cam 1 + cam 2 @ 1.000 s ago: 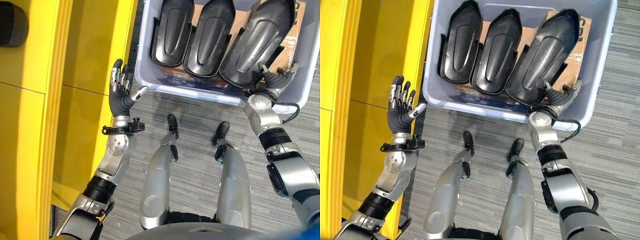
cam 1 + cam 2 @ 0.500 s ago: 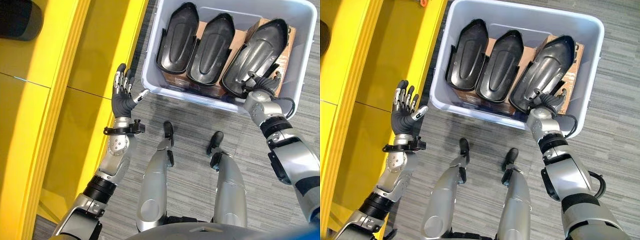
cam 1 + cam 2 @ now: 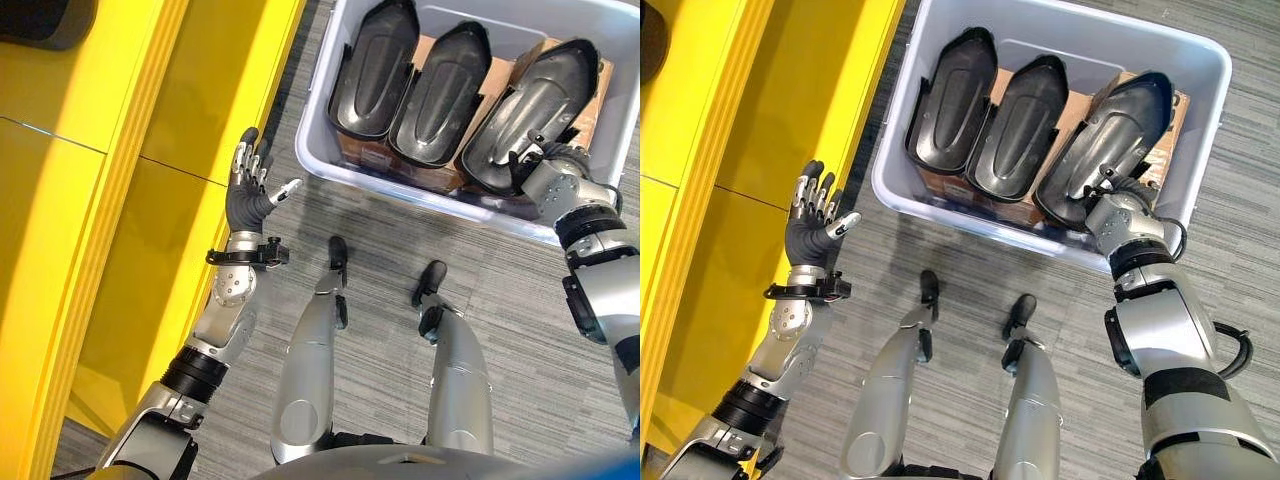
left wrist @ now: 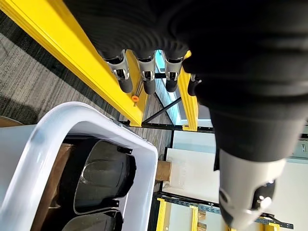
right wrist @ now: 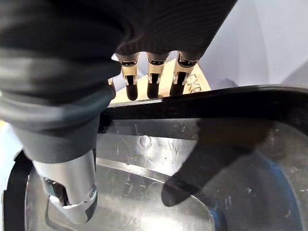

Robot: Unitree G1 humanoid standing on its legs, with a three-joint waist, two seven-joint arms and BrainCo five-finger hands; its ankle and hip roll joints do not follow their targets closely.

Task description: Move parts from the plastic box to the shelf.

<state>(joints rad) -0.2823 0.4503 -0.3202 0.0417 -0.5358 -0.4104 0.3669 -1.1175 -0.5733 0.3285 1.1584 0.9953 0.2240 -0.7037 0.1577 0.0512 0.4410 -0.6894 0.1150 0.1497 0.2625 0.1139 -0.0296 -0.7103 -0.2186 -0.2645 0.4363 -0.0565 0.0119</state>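
A pale plastic box [image 3: 940, 207] on the floor holds three black moulded parts lying side by side on cardboard [image 3: 1077, 100]. My right hand [image 3: 1120, 215] is inside the box at the near end of the right part [image 3: 1110, 140]. In the right wrist view the part's rim [image 5: 202, 103] runs between my fingers [image 5: 155, 72] behind it and my thumb [image 5: 72, 183] on its glossy inner face. My left hand [image 3: 245, 195] is raised, open and holding nothing, between the yellow shelf [image 3: 120, 150] and the box's near left corner.
The left part [image 3: 950, 100] and middle part [image 3: 1020, 125] lie untouched. The yellow shelf's edge [image 3: 855, 90] runs close along the box's left side. Grey carpet [image 3: 970, 290] lies in front of the box. More yellow racking [image 4: 185, 106] stands beyond the box.
The camera has shifted. My right hand moved slightly but stayed open at the right part's near end. The left hand stayed raised and open.
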